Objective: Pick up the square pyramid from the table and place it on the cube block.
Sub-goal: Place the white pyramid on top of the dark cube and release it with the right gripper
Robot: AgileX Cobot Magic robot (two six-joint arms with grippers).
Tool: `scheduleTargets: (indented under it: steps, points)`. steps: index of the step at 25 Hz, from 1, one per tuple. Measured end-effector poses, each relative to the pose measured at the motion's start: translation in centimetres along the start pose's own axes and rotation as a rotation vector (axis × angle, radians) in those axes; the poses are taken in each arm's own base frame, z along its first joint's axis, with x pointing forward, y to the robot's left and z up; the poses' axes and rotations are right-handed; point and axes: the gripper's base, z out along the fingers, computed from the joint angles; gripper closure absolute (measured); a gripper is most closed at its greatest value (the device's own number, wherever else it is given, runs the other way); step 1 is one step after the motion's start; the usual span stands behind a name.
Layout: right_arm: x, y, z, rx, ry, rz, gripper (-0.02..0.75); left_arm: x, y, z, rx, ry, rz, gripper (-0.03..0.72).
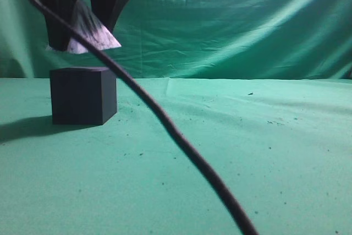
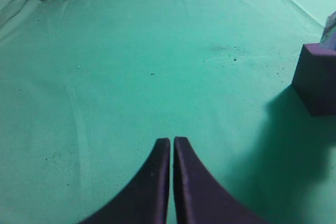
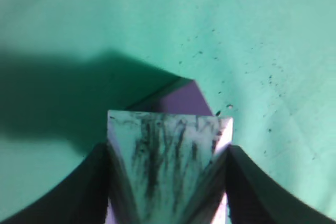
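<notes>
The white, dark-streaked square pyramid (image 1: 94, 34) hangs in the air just above the dark cube block (image 1: 82, 94), which stands on the green table (image 1: 258, 147) at the left. My right gripper (image 1: 82, 36) is shut on the pyramid. In the right wrist view the pyramid (image 3: 168, 166) sits between the right gripper's jaws (image 3: 168, 149), with a corner of the cube (image 3: 181, 100) showing beyond it. My left gripper (image 2: 171, 141) is shut and empty, low over bare cloth. In the left wrist view the cube (image 2: 317, 80) is far off to the right, and a sliver of the pyramid (image 2: 332, 27) shows above it.
A thick black cable (image 1: 181, 141) hangs across the exterior view, running from the top left to the bottom middle. Green cloth also covers the backdrop (image 1: 247, 20). Small dark crumbs speckle the table. The cube casts a shadow to its left.
</notes>
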Motion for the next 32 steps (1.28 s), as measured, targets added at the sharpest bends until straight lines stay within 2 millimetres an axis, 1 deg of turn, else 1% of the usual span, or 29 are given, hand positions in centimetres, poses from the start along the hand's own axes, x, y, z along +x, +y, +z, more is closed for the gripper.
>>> scheduleTargets:
  steps: [5,11,15,17,18,20,23,24,25,27,29,31,32]
  points:
    - [-0.2,-0.1,2.1,0.011,0.014,-0.006,0.325,0.0,0.0,0.0,0.0,0.0,0.0,0.688]
    - [-0.4,0.0,2.3,0.006,-0.006,0.002,0.325,0.0,0.0,0.0,0.0,-0.002,0.0,0.688]
    - [-0.2,0.0,2.4,0.001,0.017,0.037,0.133,0.0,0.0,0.0,0.0,-0.002,0.0,0.688]
    - [-0.1,0.1,2.4,-0.001,0.029,0.041,0.076,0.0,0.0,0.0,0.0,-0.002,0.0,0.688]
    - [-0.1,0.0,2.1,0.0,0.026,0.044,0.092,0.0,0.0,0.0,0.0,-0.002,0.0,0.688]
    - [-0.1,0.0,1.1,0.002,0.012,0.045,0.092,0.0,0.0,0.0,0.0,-0.002,0.0,0.688]
    - [0.0,-0.1,-1.7,0.009,-0.027,0.048,0.092,0.0,0.0,0.0,0.0,-0.002,0.0,0.688]
    - [0.0,-0.2,-2.9,0.011,-0.043,0.049,0.143,0.0,0.0,0.0,0.0,-0.002,0.0,0.688]
    - [0.2,-0.2,-4.1,0.014,-0.061,0.05,0.179,0.0,0.0,0.0,0.0,-0.002,0.0,0.688]
    - [0.4,-0.3,-6.6,0.022,-0.106,0.053,0.291,0.0,0.0,0.0,0.0,-0.002,0.0,0.688]
    - [0.8,-0.4,-9.6,0.03,-0.162,0.067,0.427,0.0,0.0,0.0,0.0,-0.002,0.0,0.688]
    - [1.5,-0.3,-12.7,0.024,-0.225,0.096,0.598,0.0,0.0,0.0,0.0,-0.002,0.0,0.688]
    - [1.9,-0.2,-14.5,0.018,-0.263,0.109,0.648,0.0,0.0,0.0,0.0,-0.002,0.0,0.688]
